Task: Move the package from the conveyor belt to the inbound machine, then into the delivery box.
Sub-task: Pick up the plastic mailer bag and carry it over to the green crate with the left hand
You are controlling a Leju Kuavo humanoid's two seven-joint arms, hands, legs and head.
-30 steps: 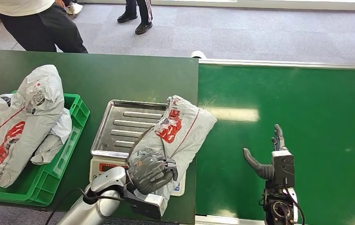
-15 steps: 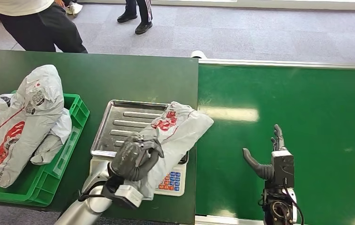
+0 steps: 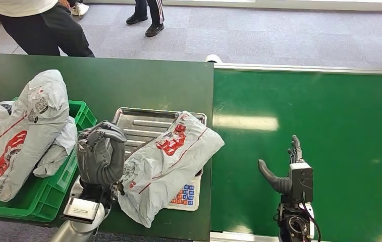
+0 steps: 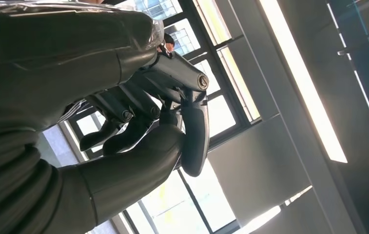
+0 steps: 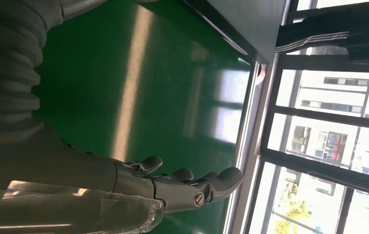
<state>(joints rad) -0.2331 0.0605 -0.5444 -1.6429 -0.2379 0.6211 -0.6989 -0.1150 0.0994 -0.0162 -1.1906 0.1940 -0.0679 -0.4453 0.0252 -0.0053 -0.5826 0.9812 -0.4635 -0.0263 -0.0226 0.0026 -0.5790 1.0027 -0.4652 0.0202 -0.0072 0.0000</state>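
A grey plastic package (image 3: 171, 156) with red print lies slanted across the steel tray (image 3: 138, 126) of the weighing machine, its near end hanging over the front edge, left of the keypad (image 3: 183, 194). My left hand (image 3: 100, 154) is raised just left of the package, beside its near end, with the fingers curled in. In the left wrist view the left hand (image 4: 138, 112) has nothing between its curled fingers and faces the ceiling. My right hand (image 3: 289, 174) hovers over the green conveyor belt (image 3: 330, 126), fingers straight and thumb apart, holding nothing; the right wrist view shows this hand (image 5: 172, 187) above the belt.
A green crate (image 3: 80, 118) at the left of the dark table holds several similar bags (image 3: 27, 126), heaped above its rim. A person (image 3: 42, 25) stands at the table's far left edge and another person (image 3: 148, 15) further back on the grey floor.
My left hand has come off the top of the package, swung left and turned upward. The package has slid left, further onto the tray. The right hand has barely moved.
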